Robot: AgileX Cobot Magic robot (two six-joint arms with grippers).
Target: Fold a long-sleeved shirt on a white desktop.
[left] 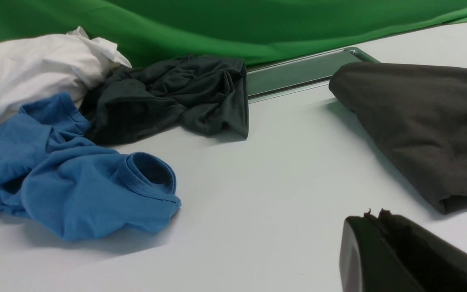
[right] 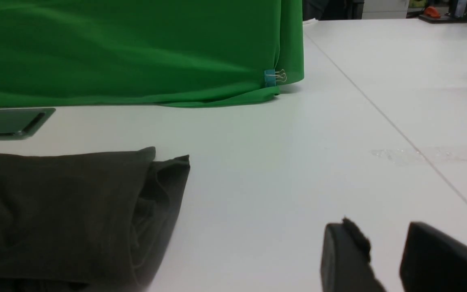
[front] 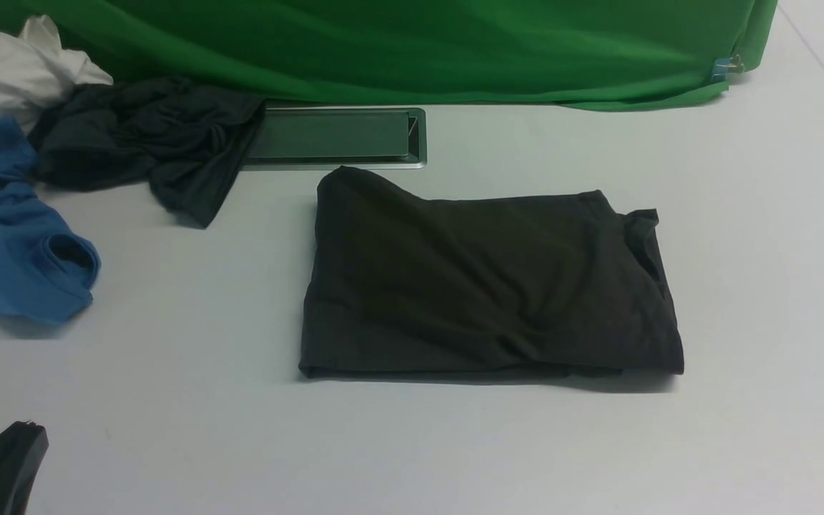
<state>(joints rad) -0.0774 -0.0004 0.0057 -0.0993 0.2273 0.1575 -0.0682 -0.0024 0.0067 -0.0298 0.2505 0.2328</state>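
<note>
The long-sleeved shirt (front: 483, 286) lies folded into a dark brownish-black rectangle in the middle of the white desktop (front: 741, 286); no sleeves or lettering show. Its folded edge appears in the left wrist view (left: 428, 125) and in the right wrist view (right: 67, 215). My left gripper (front: 26, 429) sits at the near left corner, well clear of the shirt, with its fingers pressed together and nothing between them (left: 375, 215). My right gripper (right: 383, 231) is out of the front view; it hovers over bare desktop beside the shirt, its fingers apart and empty.
A pile of other clothes sits at the back left: a bright blue shirt (front: 11, 243), a dark grey garment (front: 154, 136) and a white one (front: 4, 71). A silver-framed hatch (front: 333, 136) lies behind the shirt. A green cloth backdrop (front: 398, 43) runs along the back.
</note>
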